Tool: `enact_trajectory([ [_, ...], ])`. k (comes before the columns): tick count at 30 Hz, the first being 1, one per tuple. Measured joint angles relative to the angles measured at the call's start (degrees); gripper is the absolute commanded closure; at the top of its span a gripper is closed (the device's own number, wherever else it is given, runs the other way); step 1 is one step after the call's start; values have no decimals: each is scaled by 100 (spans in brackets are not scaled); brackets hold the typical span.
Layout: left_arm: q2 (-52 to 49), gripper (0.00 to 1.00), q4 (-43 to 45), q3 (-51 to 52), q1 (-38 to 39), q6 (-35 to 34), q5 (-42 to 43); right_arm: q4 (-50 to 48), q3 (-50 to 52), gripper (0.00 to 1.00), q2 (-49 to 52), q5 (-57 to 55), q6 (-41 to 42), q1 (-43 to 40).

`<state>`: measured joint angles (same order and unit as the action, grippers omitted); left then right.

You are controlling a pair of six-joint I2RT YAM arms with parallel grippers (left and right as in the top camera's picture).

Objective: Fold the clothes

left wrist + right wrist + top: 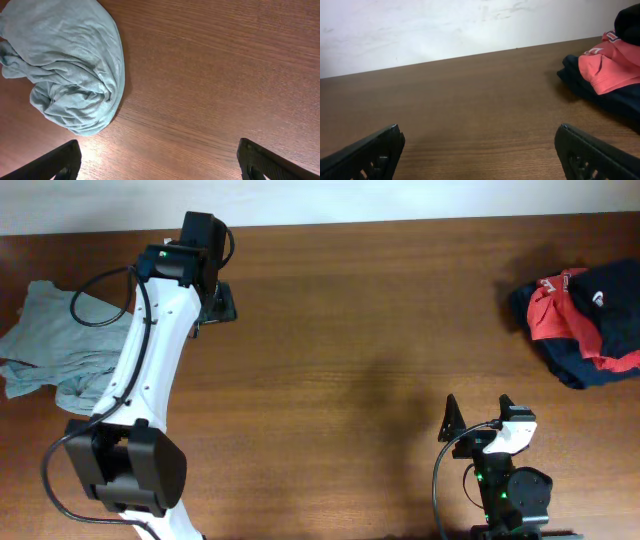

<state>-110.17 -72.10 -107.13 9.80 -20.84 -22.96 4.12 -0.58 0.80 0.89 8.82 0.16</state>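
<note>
Black T-shirt [615, 285] crumpled together with red shirt [552, 315] at right edge of worktop [350, 330], grey-blue shirt [50, 340] far left, left end effector [218, 305] and right end effector [478, 412] both spread wide, holding nothing

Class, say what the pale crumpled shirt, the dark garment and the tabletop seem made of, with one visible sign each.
Pale shirt: soft matte knit, probably cotton jersey; it slumps in creases.
Dark garment: likely similar limp matte cloth, weave unclear.
Tabletop: wood or wood-look laminate, streaky grain, slight sheen.
</note>
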Motion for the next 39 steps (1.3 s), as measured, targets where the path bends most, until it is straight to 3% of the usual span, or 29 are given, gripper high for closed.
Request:
enact_trajectory([
  [13,4,1,76,0,0,-2,72,0,0,1,0,-2,0,0],
  [22,822,1,2166,601,0,-7,870,4,0,1,0,-39,0,0],
  [28,2391,1,3919,2111,-24,-24,1108,7,0,1,0,-57,0,2],
  [39,5134,1,6723,6240,-885,-44,2059,9,0,1,0,-63,0,4],
])
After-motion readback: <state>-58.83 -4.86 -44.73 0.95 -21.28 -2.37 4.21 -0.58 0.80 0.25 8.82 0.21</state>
